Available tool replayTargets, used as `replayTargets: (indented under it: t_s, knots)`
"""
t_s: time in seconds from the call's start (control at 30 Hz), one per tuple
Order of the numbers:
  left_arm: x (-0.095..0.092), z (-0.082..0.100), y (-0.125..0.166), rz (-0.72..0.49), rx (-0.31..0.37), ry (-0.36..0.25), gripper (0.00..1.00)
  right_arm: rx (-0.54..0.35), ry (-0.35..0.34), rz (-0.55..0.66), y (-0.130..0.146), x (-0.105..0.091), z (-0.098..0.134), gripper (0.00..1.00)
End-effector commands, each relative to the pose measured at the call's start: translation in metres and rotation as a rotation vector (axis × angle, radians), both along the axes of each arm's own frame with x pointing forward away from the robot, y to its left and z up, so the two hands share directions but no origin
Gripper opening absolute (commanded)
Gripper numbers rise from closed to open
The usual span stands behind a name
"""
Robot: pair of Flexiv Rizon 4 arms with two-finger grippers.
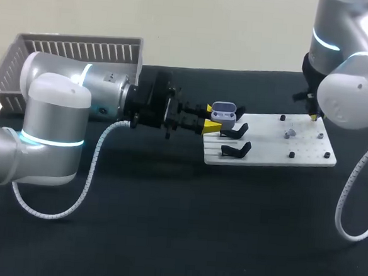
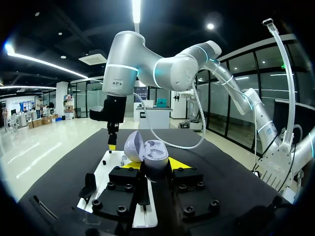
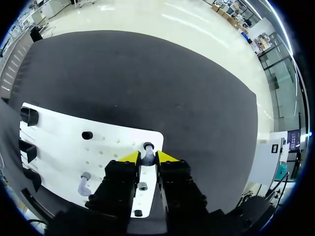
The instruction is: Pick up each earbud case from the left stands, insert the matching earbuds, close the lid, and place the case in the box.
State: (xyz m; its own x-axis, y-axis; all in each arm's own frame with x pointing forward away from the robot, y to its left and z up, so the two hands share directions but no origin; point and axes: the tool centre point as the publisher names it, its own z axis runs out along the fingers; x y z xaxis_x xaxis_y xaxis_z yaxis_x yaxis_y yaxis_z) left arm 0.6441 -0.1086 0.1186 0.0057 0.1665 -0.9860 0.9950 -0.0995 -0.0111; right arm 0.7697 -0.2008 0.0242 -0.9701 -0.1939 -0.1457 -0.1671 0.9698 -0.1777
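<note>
Pinching the rounded base of the earbud case from both sides, the left gripper reaches in level from the left. Its yellow wedge tips press against the case's smooth shell. The case is a glossy, pale lavender-grey pebble shape. Its domed lid is swung open to one side, and moulded hollows show in the lower half. In the head view the case sits over the left end of a flat white board, just beyond two black hooked stands.

The board is a thin matte rectangle dotted with small holes and slotted at its left end. Short black cylindrical pegs stand on its right part, and a small grey earbud lies among them.

The right gripper is over the board's far right corner. A small black-capped piece with a pale stem shows at its front, and the gripper grips it.

A grey plastic box with slatted walls sits at the far left of the black matte bench, behind the left arm and well apart from the board.
</note>
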Motion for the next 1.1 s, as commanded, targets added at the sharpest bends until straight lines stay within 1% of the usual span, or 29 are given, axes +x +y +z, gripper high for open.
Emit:
replayTargets:
  t_s: [0.03, 0.17, 0.33, 0.4, 0.47, 0.63, 0.73, 0.9, 0.93, 1.03, 1.1]
  knots:
    - [-0.001, -0.001, 0.000, 0.003, -0.004, -0.003, 0.00, 0.005, -0.037, -0.012, 0.001, -0.011, 0.011, 0.00]
    - [-0.001, -0.001, 0.000, 0.003, -0.004, -0.003, 0.00, 0.018, -0.057, -0.027, 0.005, -0.025, 0.028, 0.00]
    - [-0.001, -0.001, 0.000, 0.003, -0.004, -0.003, 0.00, 0.035, -0.076, -0.043, 0.015, -0.050, 0.054, 0.00]
    - [-0.001, -0.001, 0.000, 0.003, -0.004, -0.003, 0.00, 0.038, -0.071, -0.045, 0.022, -0.060, 0.064, 0.00]
    - [-0.001, -0.001, 0.000, 0.003, -0.004, -0.003, 0.00, 0.058, -0.049, -0.039, 0.028, -0.069, 0.073, 0.00]
    - [-0.001, -0.001, 0.000, 0.003, -0.004, -0.003, 0.00, 0.094, -0.020, -0.051, 0.044, -0.086, 0.095, 0.00]
    - [-0.001, -0.001, 0.000, 0.003, -0.004, -0.003, 0.00, 0.091, 0.008, -0.053, 0.060, -0.099, 0.106, 0.00]
    - [-0.001, -0.001, 0.000, 0.003, -0.004, -0.003, 0.00, 0.092, 0.017, -0.041, 0.088, -0.121, 0.120, 0.00]
    - [-0.001, -0.001, 0.000, 0.003, -0.004, -0.003, 0.00, 0.078, 0.020, -0.041, 0.095, -0.126, 0.123, 0.00]
    - [-0.001, -0.001, 0.000, 0.003, -0.004, -0.003, 0.00, 0.072, 0.029, -0.047, 0.111, -0.135, 0.129, 0.00]
    - [-0.001, -0.001, 0.000, 0.003, -0.004, -0.003, 0.00, 0.049, 0.032, -0.059, 0.120, -0.138, 0.131, 0.00]
